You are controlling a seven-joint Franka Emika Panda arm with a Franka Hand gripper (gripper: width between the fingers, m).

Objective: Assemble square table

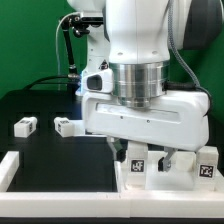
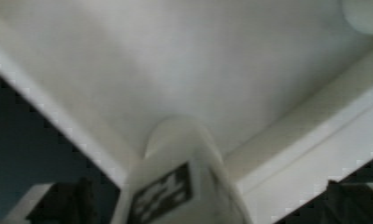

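Observation:
The square table's white panel [image 1: 150,188] lies at the front of the exterior view's right, under my arm. It fills the wrist view as a blurred white surface [image 2: 183,70]. A short white tagged leg [image 1: 136,161] stands on it, also close up in the wrist view [image 2: 170,188]. My gripper [image 1: 146,155] is low over the panel with its dark fingers [image 2: 73,203] on either side of this leg. The jaws stand apart, with a gap on one side. A second tagged leg [image 1: 208,164] stands at the panel's right edge.
Two loose white legs [image 1: 25,126] [image 1: 65,127] lie on the black table at the exterior view's left. A white border bar [image 1: 10,170] runs along the front left. Black cables and a stand [image 1: 68,45] are at the back.

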